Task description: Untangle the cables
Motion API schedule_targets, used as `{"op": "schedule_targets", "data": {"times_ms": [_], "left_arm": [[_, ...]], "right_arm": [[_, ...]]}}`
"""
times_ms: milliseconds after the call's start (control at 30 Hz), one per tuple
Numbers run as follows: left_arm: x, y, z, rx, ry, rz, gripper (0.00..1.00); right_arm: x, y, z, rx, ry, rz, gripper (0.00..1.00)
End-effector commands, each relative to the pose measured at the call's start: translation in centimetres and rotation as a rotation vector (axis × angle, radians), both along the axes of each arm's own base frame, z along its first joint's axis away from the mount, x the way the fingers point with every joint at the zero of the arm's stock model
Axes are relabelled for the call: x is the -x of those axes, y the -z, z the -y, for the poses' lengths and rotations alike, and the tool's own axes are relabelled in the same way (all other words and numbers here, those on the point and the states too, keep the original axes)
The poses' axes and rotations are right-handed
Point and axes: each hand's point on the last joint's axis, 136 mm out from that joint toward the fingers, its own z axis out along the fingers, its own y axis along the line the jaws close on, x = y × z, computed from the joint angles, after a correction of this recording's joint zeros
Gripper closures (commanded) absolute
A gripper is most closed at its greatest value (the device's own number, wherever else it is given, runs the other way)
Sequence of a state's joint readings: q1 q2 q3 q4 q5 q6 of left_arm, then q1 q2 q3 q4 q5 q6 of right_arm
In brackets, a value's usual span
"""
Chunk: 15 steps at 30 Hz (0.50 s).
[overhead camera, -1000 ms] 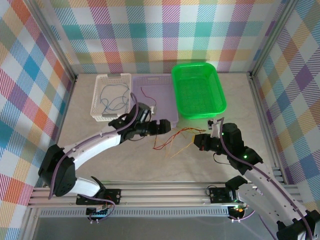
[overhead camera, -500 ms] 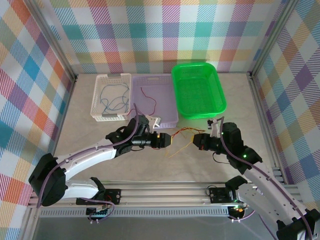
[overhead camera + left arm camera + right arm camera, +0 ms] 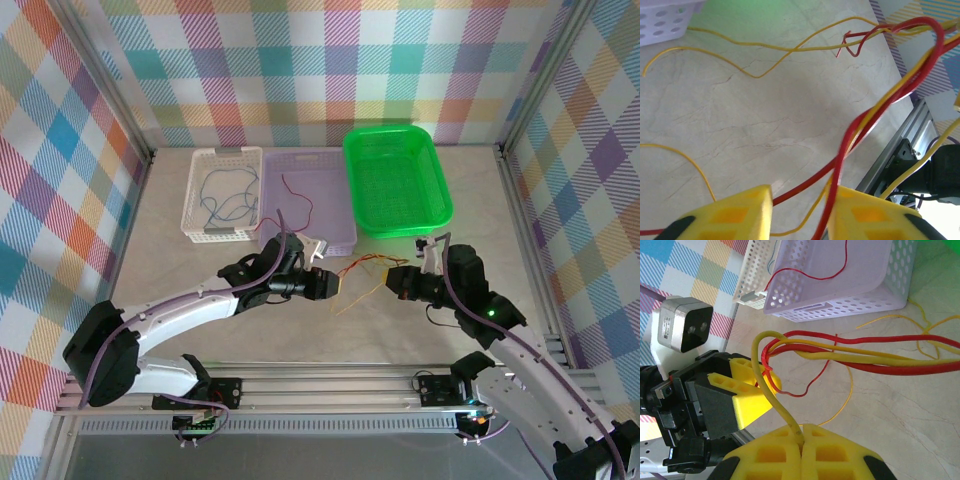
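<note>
**wirenerd:** ok, where's the tangle sitting atm?

**bench_bob:** The loose cables (image 3: 365, 264) are a bunch of red and yellow strands in the middle of the desk (image 3: 160, 230), just in front of the lavender basket (image 3: 335, 215). They're strung between the two claws, with a couple of yellow strands trailing down onto the desk nearer the arms.

**wirenerd:** and the claws?

**bench_bob:** The right claw (image 3: 801, 432) is squeezed fully closed. Its yellow pads are pressed together on a yellow cable (image 3: 757, 347) that arcs up out of the pinch and runs off with the rest of the bunch. The left claw (image 3: 802, 212) is only partly apart. There's a visible gap between its pads (image 3: 735, 212), and a red strand plus a yellow one pass down through that gap, right against the right-hand pad. I can't tell if it's actually gripping them.

**wirenerd:** how close are they to each other?

**bench_bob:** Near each other, tips facing, with the bundle spanning the space between them.

**wirenerd:** anything sorted?

**bench_bob:** One red cable (image 3: 295, 190) lies in the lavender basket. Thin blue ones (image 3: 225, 200) sit in the white basket (image 3: 195, 215) to its left. The green basket (image 3: 395, 180) is at the back right.
</note>
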<state>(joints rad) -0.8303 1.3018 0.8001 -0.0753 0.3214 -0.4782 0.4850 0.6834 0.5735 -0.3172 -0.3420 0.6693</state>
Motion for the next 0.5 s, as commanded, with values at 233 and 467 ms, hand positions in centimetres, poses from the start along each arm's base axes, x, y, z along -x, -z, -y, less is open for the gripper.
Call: {"op": "schedule_targets", "data": {"times_ms": [233, 467], "left_arm": [[0.8, -3.7, 0.2, 0.098, 0.026, 0.079, 0.72], [1.2, -3.5, 0.6, 0.108, 0.054, 0.066, 0.71]], "right_arm": [[-0.2, -1.6, -0.2, -0.026, -0.007, 0.043, 1.00], [-0.1, -1.8, -0.1, -0.029, -0.007, 0.048, 1.00]]}}
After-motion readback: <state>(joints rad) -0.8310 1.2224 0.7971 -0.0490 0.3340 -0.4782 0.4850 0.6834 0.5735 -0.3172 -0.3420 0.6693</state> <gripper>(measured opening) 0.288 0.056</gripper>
